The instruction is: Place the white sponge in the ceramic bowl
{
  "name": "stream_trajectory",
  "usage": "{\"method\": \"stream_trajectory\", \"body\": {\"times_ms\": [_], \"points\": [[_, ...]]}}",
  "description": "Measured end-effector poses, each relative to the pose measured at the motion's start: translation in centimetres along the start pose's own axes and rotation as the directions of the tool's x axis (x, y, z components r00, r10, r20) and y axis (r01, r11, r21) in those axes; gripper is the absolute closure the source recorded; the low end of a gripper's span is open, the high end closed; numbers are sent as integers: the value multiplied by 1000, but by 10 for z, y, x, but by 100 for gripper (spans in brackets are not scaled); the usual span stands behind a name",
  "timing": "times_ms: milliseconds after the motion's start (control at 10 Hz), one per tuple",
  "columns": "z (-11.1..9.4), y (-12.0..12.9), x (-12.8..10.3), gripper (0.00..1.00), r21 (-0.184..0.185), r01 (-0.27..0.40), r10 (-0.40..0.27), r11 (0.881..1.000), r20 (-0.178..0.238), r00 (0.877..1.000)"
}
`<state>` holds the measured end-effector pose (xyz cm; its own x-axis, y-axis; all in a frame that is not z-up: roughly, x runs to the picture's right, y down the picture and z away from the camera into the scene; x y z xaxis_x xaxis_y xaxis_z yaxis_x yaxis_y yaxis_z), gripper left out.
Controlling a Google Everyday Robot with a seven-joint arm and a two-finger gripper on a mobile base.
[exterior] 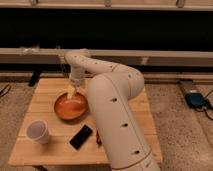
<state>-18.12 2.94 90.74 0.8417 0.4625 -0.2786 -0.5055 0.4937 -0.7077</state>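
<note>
Light wooden slatted table point(45, 100) mid-room. Behind table: pale horizontal ledge point(170, 55); above it, wide dark band point(150, 30), wall or window, cannot tell. Speckled grey-brown floor point(172, 107) around table. Right of table, on floor: blue box point(196, 99). Left of table: dark cable point(4, 91). Light dim, warm.
</note>
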Motion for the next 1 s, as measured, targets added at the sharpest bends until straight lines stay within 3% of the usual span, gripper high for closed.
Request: {"method": "stream_trajectory", "body": {"times_ms": [500,800,1000], "points": [[-1,-1,0,20,4,3,-3,1000,2,1000],[-28,-11,3,20,39,14,-15,999,16,1000],[-53,-1,21,20,64,3,-4,998,9,1000]]}}
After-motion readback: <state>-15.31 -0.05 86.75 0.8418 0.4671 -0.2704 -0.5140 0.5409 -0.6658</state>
